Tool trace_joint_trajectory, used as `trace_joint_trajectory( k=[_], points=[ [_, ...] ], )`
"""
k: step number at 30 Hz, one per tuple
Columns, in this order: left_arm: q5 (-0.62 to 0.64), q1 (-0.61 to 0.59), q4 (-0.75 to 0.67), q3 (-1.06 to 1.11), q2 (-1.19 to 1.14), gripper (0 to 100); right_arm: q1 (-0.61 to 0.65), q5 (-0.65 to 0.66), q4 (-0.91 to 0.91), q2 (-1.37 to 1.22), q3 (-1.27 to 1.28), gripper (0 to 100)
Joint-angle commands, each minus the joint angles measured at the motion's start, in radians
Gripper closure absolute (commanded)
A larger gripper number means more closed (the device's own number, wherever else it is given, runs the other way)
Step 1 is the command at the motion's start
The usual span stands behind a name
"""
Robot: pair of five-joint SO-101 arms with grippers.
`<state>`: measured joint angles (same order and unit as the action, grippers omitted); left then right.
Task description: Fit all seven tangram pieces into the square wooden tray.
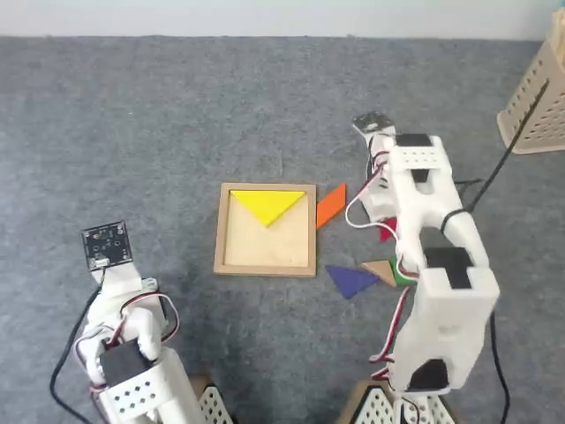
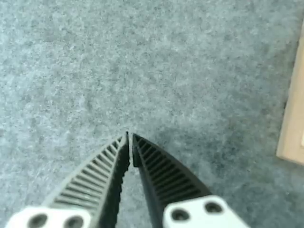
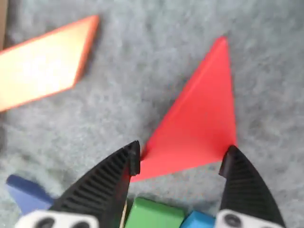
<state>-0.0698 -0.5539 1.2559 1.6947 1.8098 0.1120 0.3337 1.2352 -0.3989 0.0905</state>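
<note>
**High view:** fixed camera above the table [image 1: 132, 132], looking steeply down from the robot's side across the whole workspace.
**Left wrist view:** close over the grey surface, sharing the wooden tray [image 2: 292, 123] edge with the high view.
**Right wrist view:** closer still, facing down, sharing the red triangle [image 3: 199, 123] and orange parallelogram [image 3: 42, 66].

The work surface is a grey carpet [image 1: 132, 132] with a short, mottled pile. It extends across the high view to the far edge. Beyond that edge, a pale, plain strip [image 1: 265, 16] runs along the top of the high view. At the far right corner, a beige perforated basket [image 1: 537, 97] stands on the carpet. Lighting is even, and shadows are soft.
</note>
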Motion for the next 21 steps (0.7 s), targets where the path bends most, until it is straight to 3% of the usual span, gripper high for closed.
trace_joint_trajectory(
  k=[1,8,12,17,21],
  points=[
    [0.009,0.003,0.003,-0.008,0.003,99,0.015,0.005,-0.039,0.177,0.118,73.3],
    [0.009,0.003,0.003,-0.008,0.003,99,-0.007,-0.077,-0.079,0.306,0.18,73.1],
    [0.009,0.003,0.003,-0.008,0.003,99,-0.008,-0.091,-0.094,0.236,0.163,72.2],
    [0.009,0.003,0.003,-0.008,0.003,99,-0.036,-0.152,-0.088,0.096,0.063,62.7],
    [0.009,0.003,0.003,-0.008,0.003,99,-0.044,-0.169,-0.065,0.002,-0.003,62.5]
  ],
)
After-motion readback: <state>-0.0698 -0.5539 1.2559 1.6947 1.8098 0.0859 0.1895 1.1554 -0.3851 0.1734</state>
